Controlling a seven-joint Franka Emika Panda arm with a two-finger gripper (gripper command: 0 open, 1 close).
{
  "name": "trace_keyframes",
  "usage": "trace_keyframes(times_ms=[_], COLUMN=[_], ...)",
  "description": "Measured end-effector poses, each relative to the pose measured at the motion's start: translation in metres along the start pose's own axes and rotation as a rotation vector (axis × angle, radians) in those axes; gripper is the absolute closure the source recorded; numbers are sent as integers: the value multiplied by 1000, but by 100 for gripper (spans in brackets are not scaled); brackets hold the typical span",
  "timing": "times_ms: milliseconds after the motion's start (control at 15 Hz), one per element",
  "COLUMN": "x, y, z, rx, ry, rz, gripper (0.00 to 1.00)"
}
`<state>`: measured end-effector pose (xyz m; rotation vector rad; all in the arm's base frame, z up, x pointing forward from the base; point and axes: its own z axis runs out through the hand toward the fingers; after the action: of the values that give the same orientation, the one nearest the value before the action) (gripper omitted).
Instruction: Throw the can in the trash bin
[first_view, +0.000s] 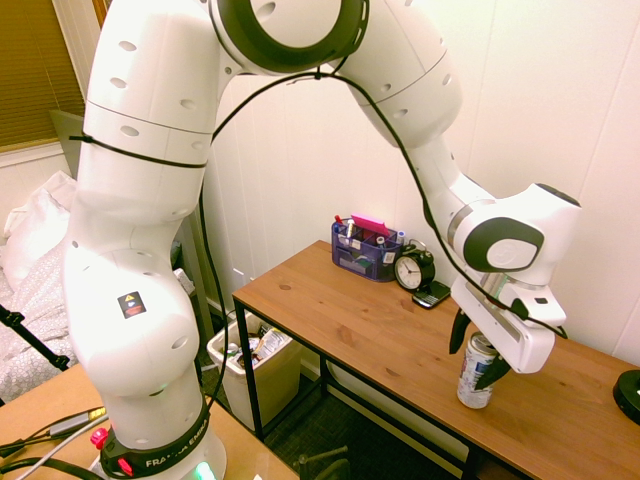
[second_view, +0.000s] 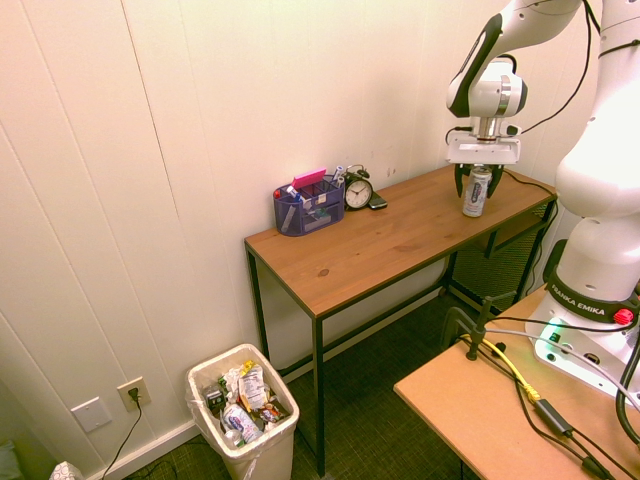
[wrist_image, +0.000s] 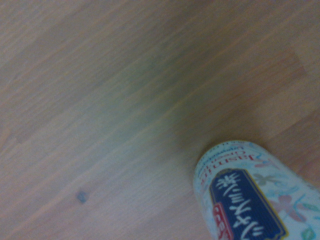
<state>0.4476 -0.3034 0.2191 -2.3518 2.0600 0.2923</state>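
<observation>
The can (first_view: 476, 374) (second_view: 477, 193) stands upright on the wooden table (first_view: 340, 315) (second_view: 380, 245), near its front edge at the end away from the bin. My gripper (first_view: 477, 352) (second_view: 478, 183) has come down over it from above. It is open, with one dark finger on each side of the can's upper part and small gaps showing. The can's blue and white label (wrist_image: 250, 200) fills a corner of the wrist view. The cream trash bin (first_view: 283, 388) (second_view: 266, 452), with wrappers inside, sits on the floor beyond the table's other end.
At the table's back edge stand a blue organizer with pens (first_view: 365, 252) (second_view: 308, 207), a black alarm clock (first_view: 413, 270) (second_view: 357, 191) and a small dark flat object (first_view: 432, 296). A black round object (first_view: 630, 395) sits at the table's end beside the can. White panelled wall runs behind.
</observation>
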Motion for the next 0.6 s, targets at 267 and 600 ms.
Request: trace_keyframes(times_ms=[267,600], x=[14,19], y=[-8,-16], z=[-1,4], rx=[-17,-30], ry=[-7,-19], rz=[15,17], gripper=[100,100])
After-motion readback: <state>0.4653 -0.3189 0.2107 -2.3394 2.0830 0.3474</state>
